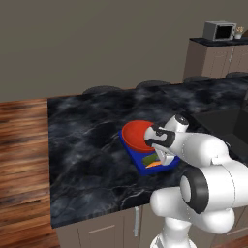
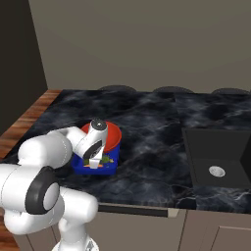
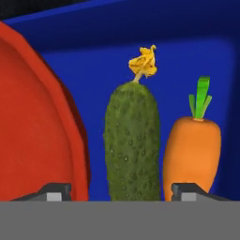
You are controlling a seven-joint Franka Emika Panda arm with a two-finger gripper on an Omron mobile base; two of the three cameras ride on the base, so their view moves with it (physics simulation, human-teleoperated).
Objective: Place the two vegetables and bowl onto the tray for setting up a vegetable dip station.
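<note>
Cucumber (image 3: 131, 143) sits right under the hand camera, lying on the blue tray (image 3: 154, 56) with the carrot (image 3: 193, 157) just beside it and the red bowl (image 3: 33, 126) on its other side. Gripper (image 3: 121, 191) hangs low over it, jaws spread apart either side of the cucumber with nothing pinched between them. From the base views, everything looks to be on the tray already, sitting on the dark counter (image 1: 82, 145).

My take: this looks like the letting-go step, so the move is to lift straight up, keeping the fingers wide so they don't clip the cucumber or nudge the bowl rim. No sideways drift.

No brands, labels or writing I can read anywhere.
</note>
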